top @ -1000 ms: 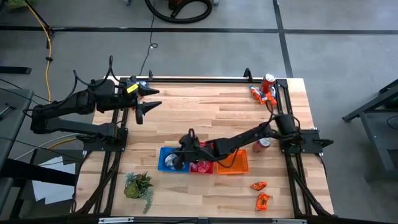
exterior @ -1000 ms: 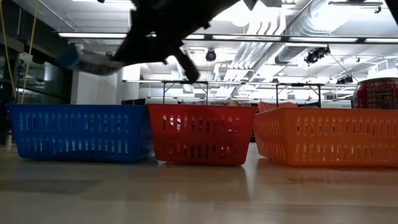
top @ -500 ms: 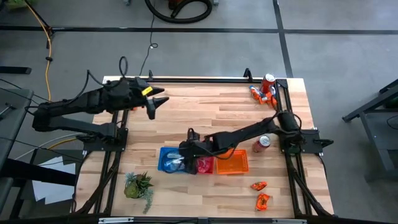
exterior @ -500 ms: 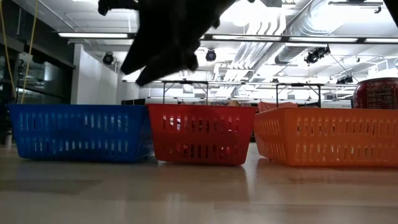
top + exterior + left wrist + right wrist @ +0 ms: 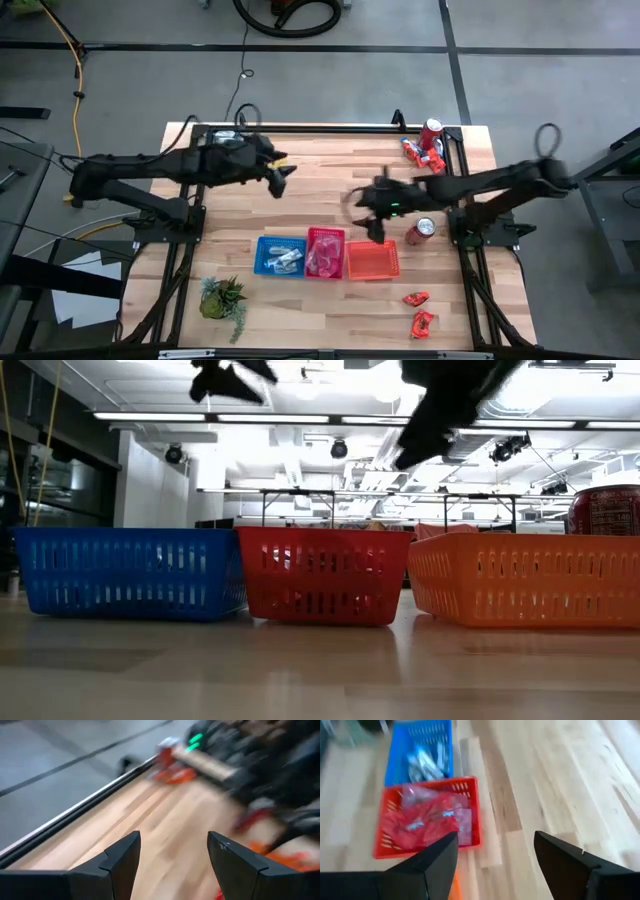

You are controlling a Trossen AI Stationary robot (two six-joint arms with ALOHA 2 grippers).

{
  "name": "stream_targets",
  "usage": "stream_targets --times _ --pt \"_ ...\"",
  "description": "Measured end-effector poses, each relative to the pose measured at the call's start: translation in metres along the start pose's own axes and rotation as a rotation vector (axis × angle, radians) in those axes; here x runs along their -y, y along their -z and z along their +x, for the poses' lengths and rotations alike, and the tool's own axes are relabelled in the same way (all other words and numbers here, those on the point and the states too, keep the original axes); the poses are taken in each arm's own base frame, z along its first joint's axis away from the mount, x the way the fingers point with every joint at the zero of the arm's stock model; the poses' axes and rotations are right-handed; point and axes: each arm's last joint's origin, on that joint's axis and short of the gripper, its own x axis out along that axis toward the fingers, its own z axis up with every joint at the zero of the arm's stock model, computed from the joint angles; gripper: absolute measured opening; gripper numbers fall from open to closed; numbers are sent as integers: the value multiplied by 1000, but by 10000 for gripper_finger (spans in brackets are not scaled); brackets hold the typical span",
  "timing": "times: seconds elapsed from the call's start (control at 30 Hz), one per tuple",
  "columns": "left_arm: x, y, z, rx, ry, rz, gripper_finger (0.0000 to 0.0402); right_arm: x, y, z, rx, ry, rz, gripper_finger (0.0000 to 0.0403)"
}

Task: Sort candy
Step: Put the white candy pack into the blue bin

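Observation:
Three baskets stand in a row near the table's front: blue [image 5: 279, 256], red [image 5: 325, 252] and orange [image 5: 372, 260]. Blue/silver candy [image 5: 422, 757] lies in the blue basket and pink and red candy [image 5: 427, 822] in the red one. Orange candy [image 5: 418, 310] lies loose on the table at the near right, and more candy [image 5: 420, 153] lies at the far right. My right gripper [image 5: 374, 228] hangs open above the table, just behind the orange basket. My left gripper [image 5: 282, 174] hangs open over the far middle of the table. Neither holds anything.
One red soda can [image 5: 422, 231] stands right of the orange basket and another [image 5: 431, 130] stands at the far right corner. A small green plant [image 5: 222, 298] sits near the front left. Bare wood lies between the baskets and the far edge.
My right gripper, shut on a blue/silver packet over the blue basket a second ago, has let it go. It then pulled back fast toward the table's right, rising and rolling. My left gripper has moved toward the table's middle, dipping a little and rolling.

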Motion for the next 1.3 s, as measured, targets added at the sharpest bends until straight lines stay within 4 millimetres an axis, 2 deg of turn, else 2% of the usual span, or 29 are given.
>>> stream_targets --times 0.1,0.17,0.23,0.33,0.43,0.5,0.6,0.73,0.87,1.17,1.3 --pt "-16 -15 15 -140 -215 -22 215 5 14 -20 129 -8 133 256" --pt "-42 -28 30 -251 -340 -81 208 9 19 -27 193 12 218 256" --pt "-80 -34 48 -377 -446 -145 201 12 21 -29 236 43 267 256" --pt "-144 -25 77 -548 -585 -251 191 15 23 -28 244 64 306 256" --pt "-202 -8 95 -686 -692 -398 183 18 23 -26 238 79 351 256" --pt "-232 3 102 -754 -726 -482 180 19 23 -26 246 90 408 256" --pt "-263 18 108 -835 -753 -525 179 20 23 -26 258 109 473 256" --pt "-289 32 114 -898 -801 -526 179 21 23 -27 277 143 520 256" --pt "-302 48 124 -953 -831 -558 179 22 23 -27 285 158 538 256" --pt "-312 87 151 -1121 -847 -580 159 23 29 -26 228 179 536 256" --pt "-313 89 158 -1105 -870 -519 146 22 29 -26 221 166 544 256"
